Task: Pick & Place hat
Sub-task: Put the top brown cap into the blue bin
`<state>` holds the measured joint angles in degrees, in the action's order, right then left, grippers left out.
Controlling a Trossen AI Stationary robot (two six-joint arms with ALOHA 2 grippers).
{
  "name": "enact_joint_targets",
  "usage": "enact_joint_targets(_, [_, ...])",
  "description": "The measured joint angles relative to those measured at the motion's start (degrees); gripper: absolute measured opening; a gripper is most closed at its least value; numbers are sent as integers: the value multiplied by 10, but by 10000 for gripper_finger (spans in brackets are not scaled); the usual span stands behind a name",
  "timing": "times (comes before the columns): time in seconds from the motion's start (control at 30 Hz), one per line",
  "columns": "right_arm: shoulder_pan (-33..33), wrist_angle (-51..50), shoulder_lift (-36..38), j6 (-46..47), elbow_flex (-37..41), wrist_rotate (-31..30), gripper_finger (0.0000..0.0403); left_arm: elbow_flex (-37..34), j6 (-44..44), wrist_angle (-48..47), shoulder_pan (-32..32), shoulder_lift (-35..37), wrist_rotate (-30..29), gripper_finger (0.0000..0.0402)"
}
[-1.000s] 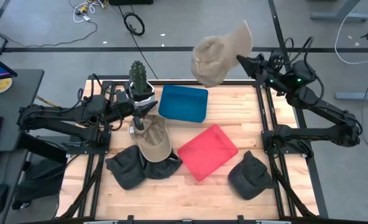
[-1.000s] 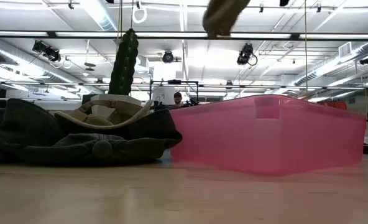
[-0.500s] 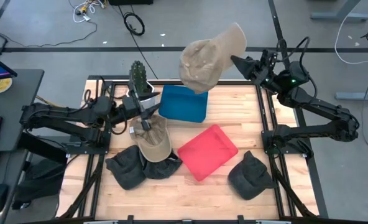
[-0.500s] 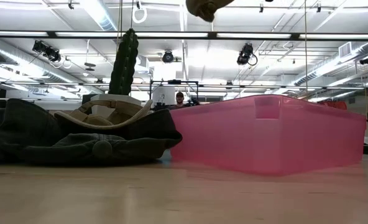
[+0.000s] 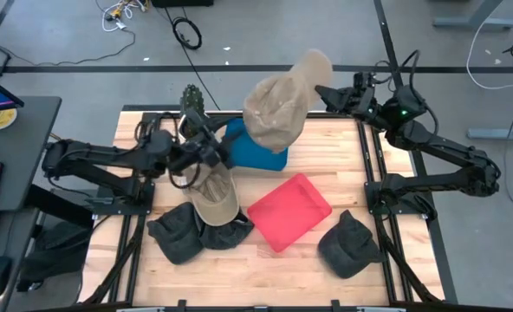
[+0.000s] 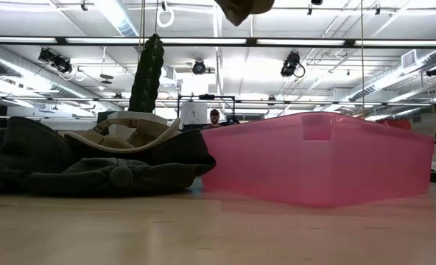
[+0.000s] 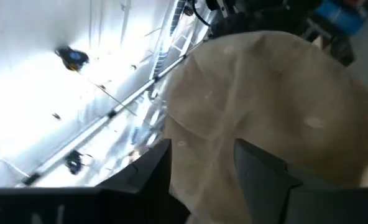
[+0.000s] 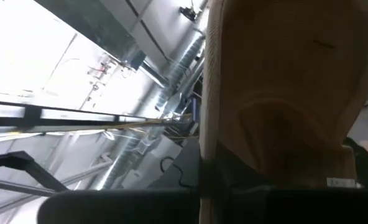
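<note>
**Tan cap hanging in the air over the blue bin**

Right gripper (image 5: 326, 93) is reaching in from the table's far right corner, its fingers clamped together on the brim of a tan cap (image 5: 275, 108). That cap is dangling high above the table, its crown drooping over the far right part of the blue bin (image 5: 255, 146); in the low view only its underside (image 6: 244, 9) is showing at the top edge. In the right wrist view the cap's inside (image 8: 283, 87) is filling the right half of the picture, with the brim pinched at the bottom.

Left gripper (image 5: 211, 149) is hovering at the near left edge of the blue bin, high above a second tan cap (image 5: 213, 192) lying upside down on dark hats. Its fingers (image 7: 153, 180) are standing apart with nothing between them, and they are pointing up at the hanging cap (image 7: 265, 106).

Dark hats (image 5: 191, 232) are lying in a heap on the near left of the table (image 5: 282, 269), touching the second tan cap. A red bin (image 5: 289, 211) is sitting mid-table, and another dark hat (image 5: 349, 244) is resting to its near right. A cactus (image 5: 192, 107) is standing at the far left, beside the blue bin.
</note>
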<state>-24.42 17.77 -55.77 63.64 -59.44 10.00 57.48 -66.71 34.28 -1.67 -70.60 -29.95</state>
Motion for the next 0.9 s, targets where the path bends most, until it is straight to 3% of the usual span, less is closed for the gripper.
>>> enact_joint_targets(0.37, [24,30,-22,11,0,0,6,35,-33,-5,17,-45,0,179])
enact_joint_targets(0.63, [14,56,-20,11,0,-1,6,35,-12,-14,-30,-27,-93,179])
enact_joint_targets(0.9, [13,57,-21,33,0,0,6,35,-7,-97,-54,-27,-108,179])
